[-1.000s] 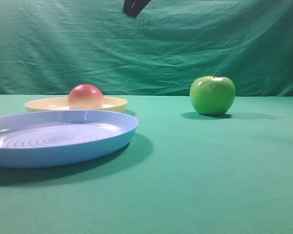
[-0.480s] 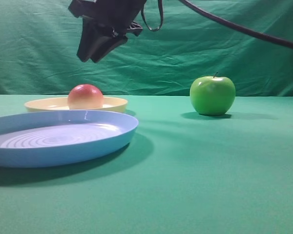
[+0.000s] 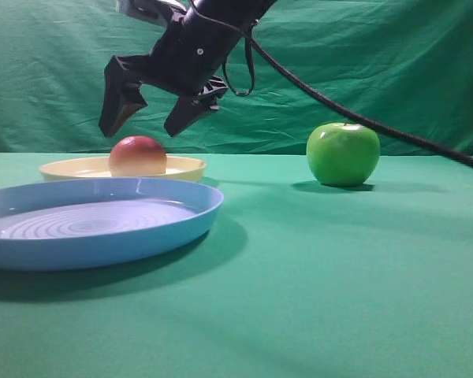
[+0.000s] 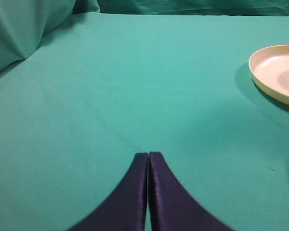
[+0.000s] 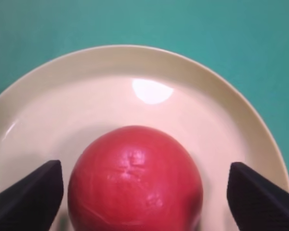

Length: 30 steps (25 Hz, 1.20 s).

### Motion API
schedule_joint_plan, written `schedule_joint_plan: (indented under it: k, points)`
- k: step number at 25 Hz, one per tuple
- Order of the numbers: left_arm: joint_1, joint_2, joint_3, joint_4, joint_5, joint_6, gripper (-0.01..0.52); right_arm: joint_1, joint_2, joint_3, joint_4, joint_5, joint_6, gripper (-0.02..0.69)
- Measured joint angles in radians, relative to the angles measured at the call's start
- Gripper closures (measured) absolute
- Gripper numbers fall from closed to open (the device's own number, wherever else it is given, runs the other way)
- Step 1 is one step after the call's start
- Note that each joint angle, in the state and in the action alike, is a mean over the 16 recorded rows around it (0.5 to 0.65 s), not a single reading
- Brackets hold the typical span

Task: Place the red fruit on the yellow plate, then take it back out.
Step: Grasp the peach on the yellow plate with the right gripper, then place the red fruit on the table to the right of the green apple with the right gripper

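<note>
The right gripper [image 3: 148, 124] hangs just above the red fruit [image 3: 138, 156], its two dark fingers spread wide and holding nothing. In the right wrist view the fingertips [image 5: 31, 192] sit either side of the fruit with clear gaps to its skin, so the jaws straddle it from above without touching. The fruit rests in the yellow plate [image 3: 185, 167], roughly centred, red on top and shading to yellow-orange lower down. The placing half looks done; the taking-out half has not begun.

The left gripper [image 4: 148, 159] is pressed together and empty, parked over bare green cloth [image 3: 339, 276] with the plate's edge at the right of its view.

Further out, a blue plate [image 3: 205, 206] lies in front of the yellow one, and a green apple [image 3: 343, 153] stands well apart to the right.

The risks lie in the grasp — the fruit is round and smooth, so an off-centre or too-high closure could squeeze it out sideways and roll it off the low rim. Descending too far could press a fingertip on the light plate and tip or shove it.
</note>
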Motion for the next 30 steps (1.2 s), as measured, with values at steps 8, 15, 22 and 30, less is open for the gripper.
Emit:
schedule_joint_plan:
  k: [8, 15, 22, 30]
  points:
    - [0.000, 0.000, 0.000, 0.000, 0.000, -0.001, 0.514, 0.001, 0.009, -0.010, 0.000, 0.065, 0.002, 0.298]
    - [0.000, 0.000, 0.000, 0.000, 0.000, -0.002, 0.514, -0.013, -0.081, -0.028, -0.006, 0.229, 0.045, 0.448]
    - [0.000, 0.000, 0.000, 0.000, 0.000, -0.003, 0.514, -0.058, -0.256, -0.041, -0.034, 0.435, 0.159, 0.477]
    - [0.000, 0.000, 0.000, 0.000, 0.000, -0.003, 0.514, -0.120, -0.489, -0.034, -0.173, 0.607, 0.353, 0.481]
